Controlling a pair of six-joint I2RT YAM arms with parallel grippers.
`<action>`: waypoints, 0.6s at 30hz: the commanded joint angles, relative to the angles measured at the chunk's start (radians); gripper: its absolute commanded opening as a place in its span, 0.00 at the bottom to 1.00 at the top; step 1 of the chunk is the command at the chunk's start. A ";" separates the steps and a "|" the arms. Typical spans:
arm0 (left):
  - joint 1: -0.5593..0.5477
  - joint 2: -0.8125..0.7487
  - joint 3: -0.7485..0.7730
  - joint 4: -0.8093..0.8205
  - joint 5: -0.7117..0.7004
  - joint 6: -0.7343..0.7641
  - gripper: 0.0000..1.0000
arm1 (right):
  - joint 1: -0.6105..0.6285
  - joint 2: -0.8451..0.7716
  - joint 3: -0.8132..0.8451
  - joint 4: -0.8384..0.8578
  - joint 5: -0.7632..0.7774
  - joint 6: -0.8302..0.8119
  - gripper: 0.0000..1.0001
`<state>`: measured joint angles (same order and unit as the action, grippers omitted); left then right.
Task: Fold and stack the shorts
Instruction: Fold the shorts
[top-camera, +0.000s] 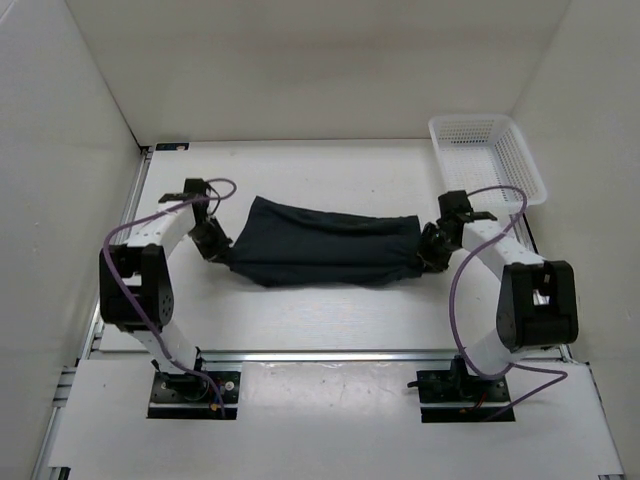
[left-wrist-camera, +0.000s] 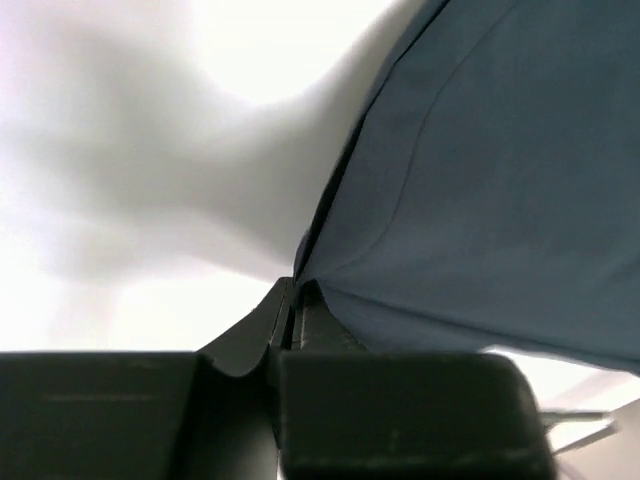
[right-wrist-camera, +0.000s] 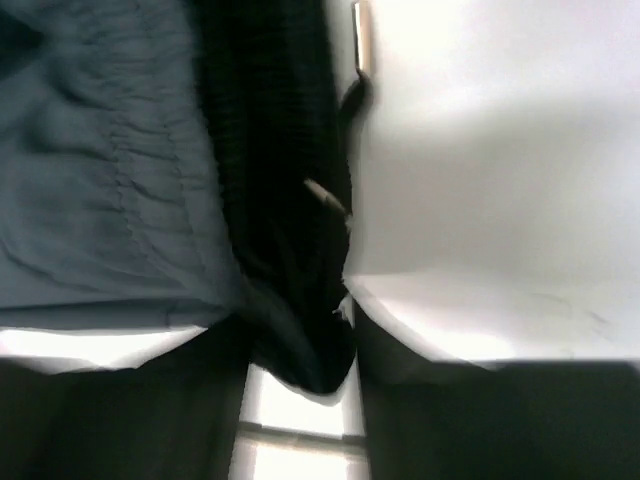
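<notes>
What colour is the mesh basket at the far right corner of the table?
The basket is white; it shows best in the top external view.

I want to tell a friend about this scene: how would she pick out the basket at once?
Look at the white table, then its far right corner. The basket sits there: rigid white plastic mesh, open on top. The shorts, by contrast, are dark soft cloth at mid-table.
</notes>
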<state>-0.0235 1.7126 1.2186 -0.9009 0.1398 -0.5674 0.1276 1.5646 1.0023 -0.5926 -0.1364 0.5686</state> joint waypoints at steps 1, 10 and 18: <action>-0.009 -0.134 -0.129 -0.007 -0.054 -0.008 0.16 | -0.006 -0.098 -0.092 -0.071 0.075 -0.024 0.54; -0.018 -0.231 -0.025 -0.096 -0.130 0.014 1.00 | -0.006 -0.230 -0.053 -0.141 0.147 -0.044 0.92; -0.018 -0.020 0.200 -0.085 -0.149 0.063 0.96 | -0.006 -0.057 -0.042 0.003 -0.020 -0.065 0.95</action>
<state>-0.0395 1.5993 1.3762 -0.9859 0.0212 -0.5346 0.1246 1.4448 0.9356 -0.6601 -0.0738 0.5323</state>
